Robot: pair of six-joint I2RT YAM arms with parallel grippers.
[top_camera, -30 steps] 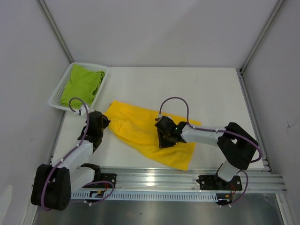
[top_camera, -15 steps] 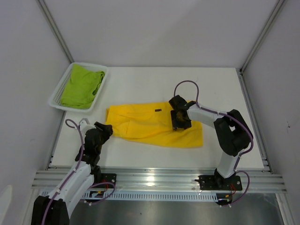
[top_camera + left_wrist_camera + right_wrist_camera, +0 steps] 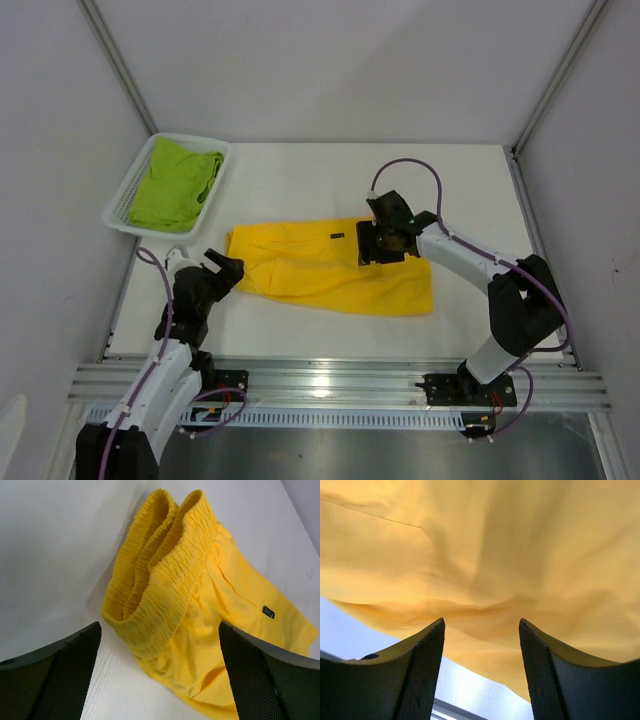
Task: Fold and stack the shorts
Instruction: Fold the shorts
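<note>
We log the yellow shorts (image 3: 330, 268) spread mid-table (image 3: 300, 180), waistband (image 3: 160, 580) leftward. Left gripper (image 3: 227, 274): jaws wide, empty, just beside the waistband. Right gripper (image 3: 384, 247): jaws apart over the cloth, gripping nothing. Green shorts (image 3: 178, 183) folded in the basket (image 3: 120, 222).

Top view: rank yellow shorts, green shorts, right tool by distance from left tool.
From the left tool:
1. yellow shorts, waistband just right of it
2. green shorts, in the basket, back left
3. right tool, far right, over the yellow shorts
</note>
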